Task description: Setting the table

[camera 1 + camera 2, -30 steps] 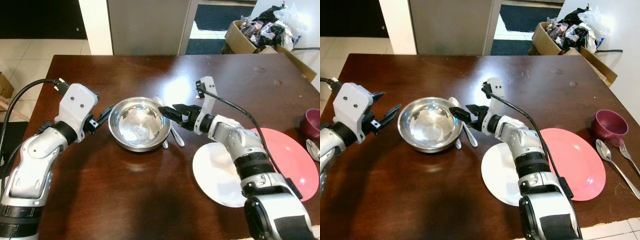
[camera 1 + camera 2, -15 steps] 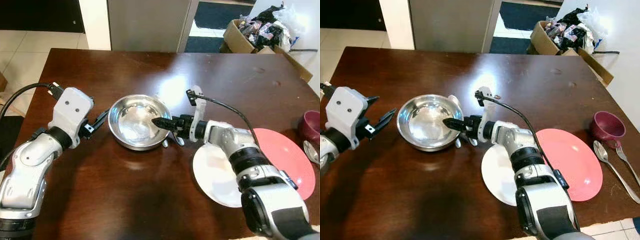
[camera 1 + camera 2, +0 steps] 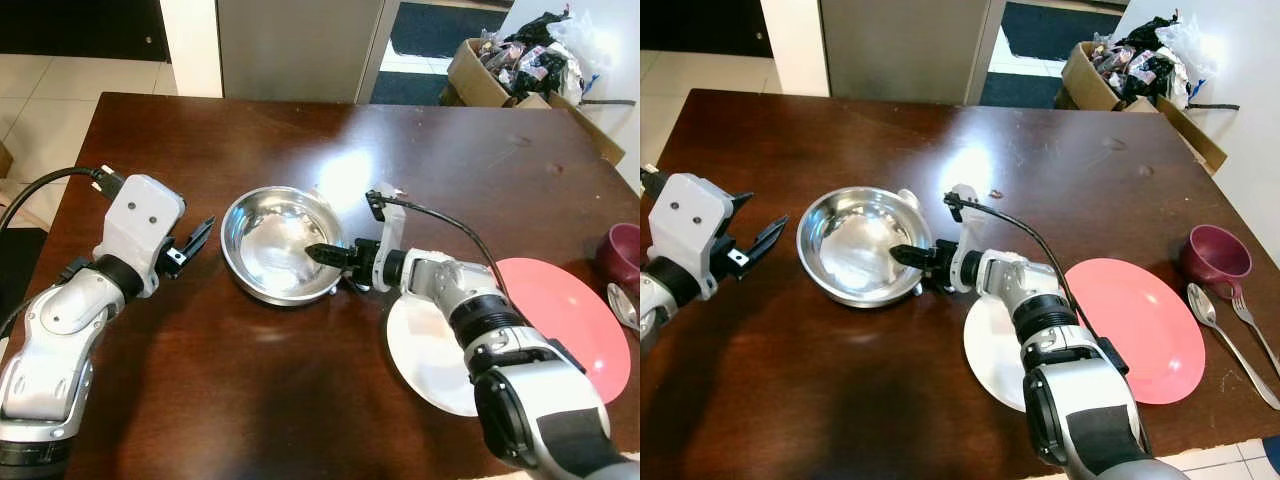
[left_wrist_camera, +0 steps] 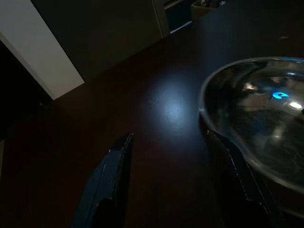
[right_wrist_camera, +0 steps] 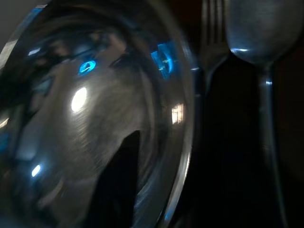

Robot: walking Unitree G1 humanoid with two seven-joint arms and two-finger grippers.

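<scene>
Dark wooden table [image 3: 300, 400], steel bowl [image 3: 270, 245] left of centre. Right gripper [image 3: 322, 253] at the near-right rim, one finger [image 5: 116, 180] inside the bowl; grip width impossible to tell. Best pinched squarely on the rim, then lifted level. Left gripper [image 3: 197, 240] spread wide, just beside the bowl. Spoon [image 5: 251, 28] and fork [image 5: 213, 33] close on the bowl's right, easily knocked; white plate [image 3: 430, 350], pink plate [image 3: 560, 310], cup [image 3: 1215, 255] further right.
</scene>
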